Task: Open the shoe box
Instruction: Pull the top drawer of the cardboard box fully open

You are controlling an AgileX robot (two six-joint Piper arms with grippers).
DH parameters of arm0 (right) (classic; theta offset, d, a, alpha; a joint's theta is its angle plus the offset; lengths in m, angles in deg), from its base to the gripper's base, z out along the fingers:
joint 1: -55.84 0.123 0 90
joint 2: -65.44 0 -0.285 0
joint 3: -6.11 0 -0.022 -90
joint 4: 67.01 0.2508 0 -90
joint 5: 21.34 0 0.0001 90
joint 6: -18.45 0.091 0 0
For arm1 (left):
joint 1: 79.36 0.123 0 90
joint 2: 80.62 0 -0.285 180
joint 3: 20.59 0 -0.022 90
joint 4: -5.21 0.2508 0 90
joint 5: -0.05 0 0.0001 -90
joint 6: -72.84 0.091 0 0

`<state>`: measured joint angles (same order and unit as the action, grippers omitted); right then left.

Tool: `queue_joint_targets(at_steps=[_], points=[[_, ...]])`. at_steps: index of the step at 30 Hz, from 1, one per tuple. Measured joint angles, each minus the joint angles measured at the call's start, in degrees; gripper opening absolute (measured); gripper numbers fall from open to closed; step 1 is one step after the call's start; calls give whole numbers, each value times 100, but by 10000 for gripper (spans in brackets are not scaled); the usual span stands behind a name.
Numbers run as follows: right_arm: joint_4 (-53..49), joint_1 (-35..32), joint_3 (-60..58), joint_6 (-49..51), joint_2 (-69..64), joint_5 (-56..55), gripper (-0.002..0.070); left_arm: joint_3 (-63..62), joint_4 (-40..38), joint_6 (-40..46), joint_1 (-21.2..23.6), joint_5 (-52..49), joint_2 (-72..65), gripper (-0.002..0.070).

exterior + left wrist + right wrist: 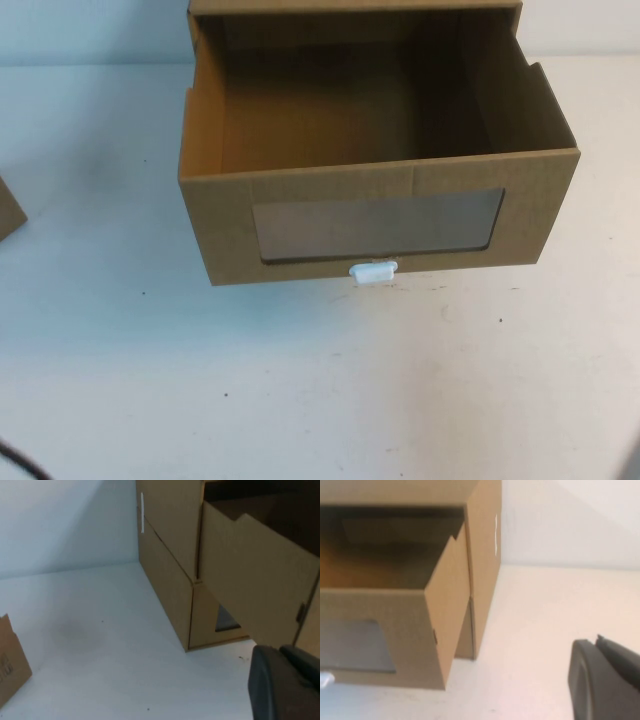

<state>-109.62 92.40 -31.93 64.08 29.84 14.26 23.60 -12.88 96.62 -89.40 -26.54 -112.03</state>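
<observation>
One white worktop [300,380] carries all items. One cardboard shoe box [485,540] stands on it, ahead of both grippers and between them. It consists of an outer sleeve and one drawer [225,215]. The drawer stands extended out of the sleeve toward the grippers, so the box is open. The drawer interior shows bare cardboard floor and walls. Under the overhanging drawer, the left wrist view shows one lower cardboard front [205,622] with a dark opening. One further cardboard carton [10,660], only partly in view, sits on the worktop outboard of the left gripper [282,682], on the side away from the shoe box and well apart from it. Two grippers are present. The left gripper is low over the worktop, well in front of the box and off to its left, apart from the drawer; whether it is released or clenched cannot be told. The right gripper [605,680] is clenched, grasping no part of the box, and is positioned off the box's right side, apart from it. The drawer front carries one rectangular window [378,225], facing the grippers. One pale pull tab [373,271] projects from the lower edge of the drawer front, just below the window.
</observation>
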Motion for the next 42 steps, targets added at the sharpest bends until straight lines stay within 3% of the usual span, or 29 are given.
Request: queue_joint_targets(at_steps=[12, 26, 35, 42], points=[[1848, 0, 279, -2129, 8, 349, -18, 1185, 326, -406, 0, -237, 980, -7], [2096, 0, 292, -2513, 8, 16, -18, 1559, 354, -419, 0, -598, 980, -7], [2945, 0, 292, -3214, -53, 16, -18, 1559, 354, -419, 0, -645, 980, -7], [3006, 0, 292, -3540, -105, 608, -18, 1559, 354, -419, 0, -658, 980, -7]])
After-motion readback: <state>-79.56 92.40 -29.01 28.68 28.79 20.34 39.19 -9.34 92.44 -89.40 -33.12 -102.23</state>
